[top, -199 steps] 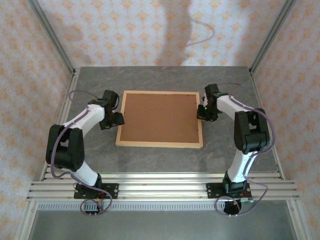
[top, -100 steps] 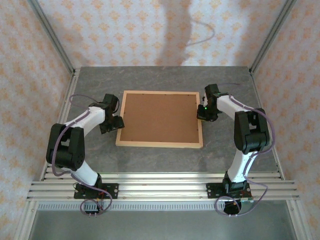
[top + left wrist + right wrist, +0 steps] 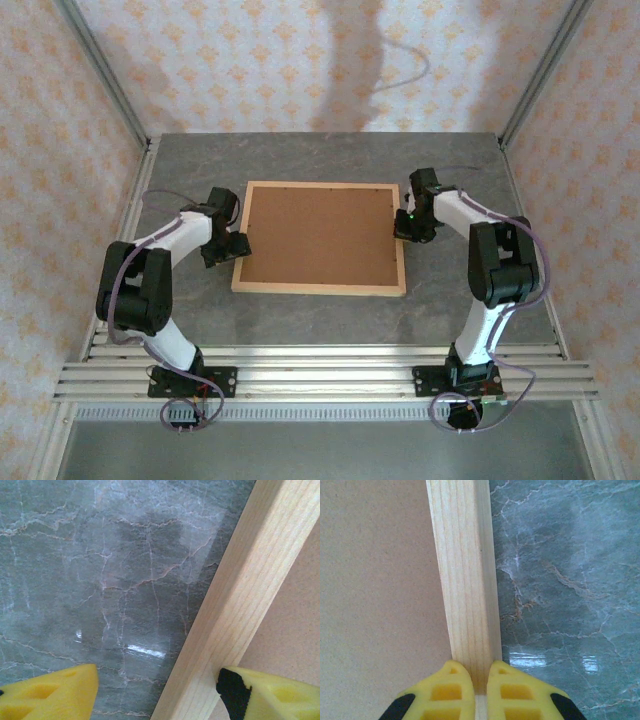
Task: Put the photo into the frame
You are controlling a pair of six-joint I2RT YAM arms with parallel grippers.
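Left gripper [image 3: 157, 686] gapes astride the frame [image 3: 250, 580]; right gripper [image 3: 481, 680] closed, perhaps touching.

No text, label, brand or number can be read in any view. The frame [image 3: 320, 290] and its brown board [image 3: 320, 235] are plain.

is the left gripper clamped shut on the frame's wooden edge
No, the left gripper is open: its yellow fingers stand wide apart, one over the table, one at the inner edge of the frame.

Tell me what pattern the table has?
The table has grey marble veining, clearest in the right wrist view.
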